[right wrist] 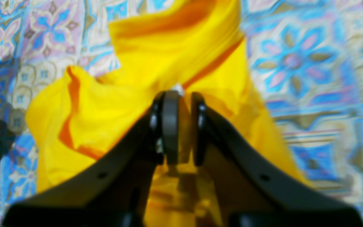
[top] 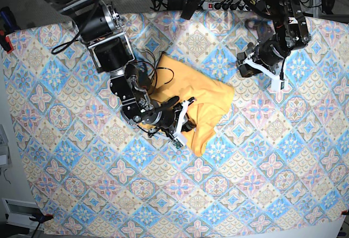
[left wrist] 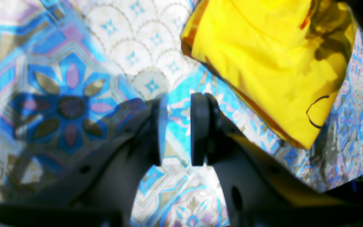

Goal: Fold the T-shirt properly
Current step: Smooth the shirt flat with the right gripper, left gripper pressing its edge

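The T-shirt (top: 204, 99) is a yellow-orange cloth lying bunched and partly folded in the middle of the patterned tablecloth (top: 245, 183). My right gripper (top: 182, 122) sits at the shirt's near left edge. In the right wrist view that gripper (right wrist: 181, 99) is shut on a fold of the T-shirt (right wrist: 156, 63), with cloth pinched between the pads. My left gripper (top: 264, 70) hovers to the right of the shirt, apart from it. In the left wrist view the same gripper (left wrist: 179, 104) is open over bare tablecloth (left wrist: 74, 78). The T-shirt (left wrist: 263, 56) lies to its upper right, with a thin black squiggle (left wrist: 315, 112) near its edge.
Cables and a power strip (top: 218, 3) lie at the table's near left corner. A red clamp (top: 6, 41) holds the cloth at the left edge. The right arm's base (top: 103, 36) stands at the back left and the left arm (top: 286, 14) comes in from the back right.
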Tool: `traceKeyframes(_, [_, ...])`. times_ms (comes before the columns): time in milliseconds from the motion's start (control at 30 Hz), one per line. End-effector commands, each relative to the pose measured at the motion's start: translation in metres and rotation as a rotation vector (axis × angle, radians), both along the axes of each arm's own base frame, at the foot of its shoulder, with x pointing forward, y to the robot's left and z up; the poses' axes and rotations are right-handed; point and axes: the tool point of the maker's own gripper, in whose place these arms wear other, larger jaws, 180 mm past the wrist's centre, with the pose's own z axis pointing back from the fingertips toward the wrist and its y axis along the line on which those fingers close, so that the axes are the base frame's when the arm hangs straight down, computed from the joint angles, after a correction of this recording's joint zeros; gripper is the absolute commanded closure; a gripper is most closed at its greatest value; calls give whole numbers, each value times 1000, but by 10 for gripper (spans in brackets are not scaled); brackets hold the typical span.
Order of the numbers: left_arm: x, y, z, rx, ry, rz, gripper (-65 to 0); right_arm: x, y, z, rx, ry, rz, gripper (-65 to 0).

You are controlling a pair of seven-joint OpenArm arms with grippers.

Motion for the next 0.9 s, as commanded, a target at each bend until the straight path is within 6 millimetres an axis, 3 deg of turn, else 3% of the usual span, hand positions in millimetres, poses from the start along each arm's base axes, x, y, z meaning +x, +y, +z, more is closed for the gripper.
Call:
traceKeyframes(0, [7, 1, 8, 0, -36, 0, -132, 10, 21, 18, 53, -45, 20, -72])
traceKeyframes(67, [6, 1, 8, 0, -35, 0, -132, -4, 35, 7, 54, -19, 57, -72])
traceKeyframes(300, [7, 1, 8, 0, -36, 0, -132, -28, 80, 5, 47, -25, 189, -72])
traceKeyframes(600, [5, 1, 7, -1, -30, -1, -132, -11, 80, 19, 40, -66, 191, -72])
traceKeyframes(867, [1, 1, 5, -1, -21, -2, -132, 19, 9, 2, -82, -75, 127, -72])
